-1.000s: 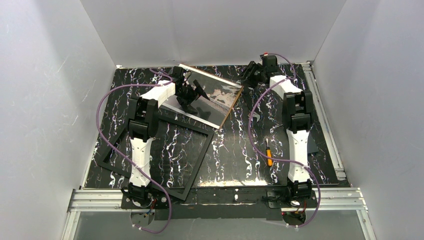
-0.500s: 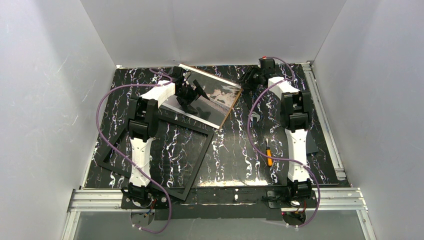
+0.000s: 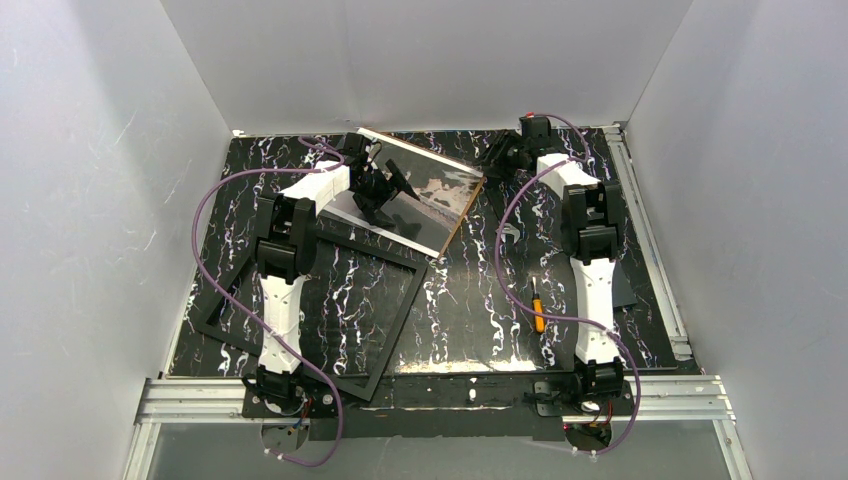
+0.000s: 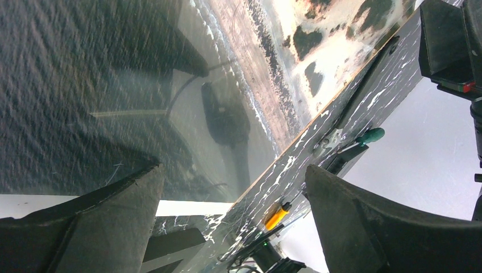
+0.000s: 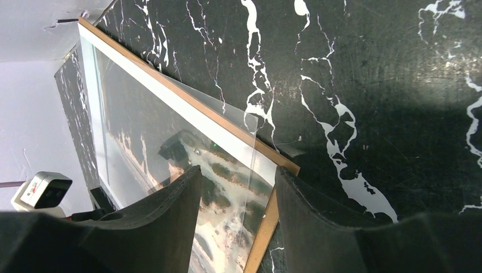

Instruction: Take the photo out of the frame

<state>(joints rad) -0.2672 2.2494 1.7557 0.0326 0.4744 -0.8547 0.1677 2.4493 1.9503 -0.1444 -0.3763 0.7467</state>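
Observation:
The photo (image 3: 432, 196), a glossy shoreline print on a brown board, lies flat at the back centre of the table. The black frame (image 3: 400, 322) lies apart from it at the near left, with table showing through it. My left gripper (image 3: 385, 185) hangs open over the photo (image 4: 85, 68), nothing between its fingers (image 4: 113, 222). My right gripper (image 3: 497, 155) is at the print's right corner. In the right wrist view its jaws (image 5: 239, 173) stand open astride the photo's (image 5: 148, 131) brown edge. A clear pane (image 5: 227, 122) lies slightly askew on the print.
An orange-handled screwdriver (image 3: 537, 305) lies near the right arm, also seen from the left wrist (image 4: 274, 215). A green-handled tool (image 4: 370, 135) and a small metal piece (image 3: 507, 232) lie right of the photo. A flat black box (image 3: 622, 290) sits at the right edge. White walls enclose the table.
My right gripper has shifted a little left and down towards the photo's right corner. The left arm, the photo and the frame have not moved.

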